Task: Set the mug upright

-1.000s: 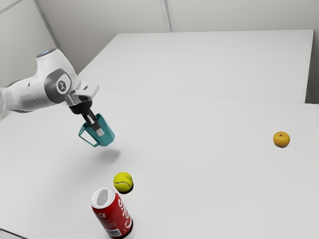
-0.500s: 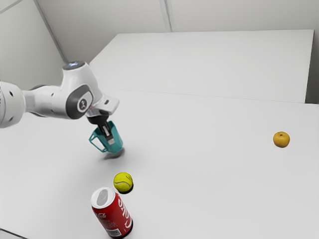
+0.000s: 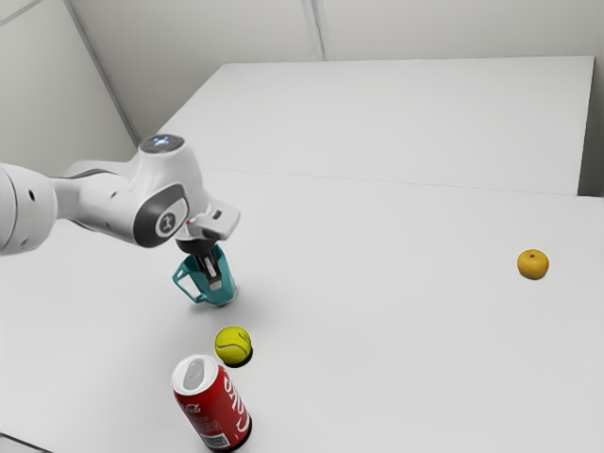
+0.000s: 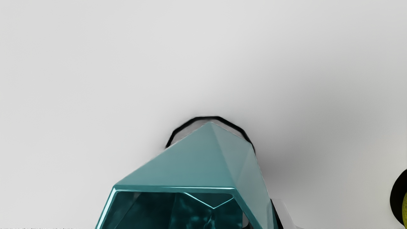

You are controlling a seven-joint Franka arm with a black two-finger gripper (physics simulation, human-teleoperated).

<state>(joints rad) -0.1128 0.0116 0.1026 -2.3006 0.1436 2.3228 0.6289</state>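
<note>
"Can you see the whole arm point(image 3: 109, 203) from over there?"

"No, the exterior view's left edge chops it off. And the gripper point(image 3: 214, 284) covers part of the mug point(image 3: 226, 295)."

"What about close up, in the wrist view?"

"The mug runs off the edge, and its own sides hide its foot, so I can't tell whether it sits flat. The tennis ball point(image 4: 405, 208) is cut down to a sliver."

"And that dark line point(image 3: 24, 442) in the exterior view's corner?"

"Cut off too; I can't say what it is. The can's point(image 3: 215, 406) smaller print is too tiny to read, honestly."
</note>
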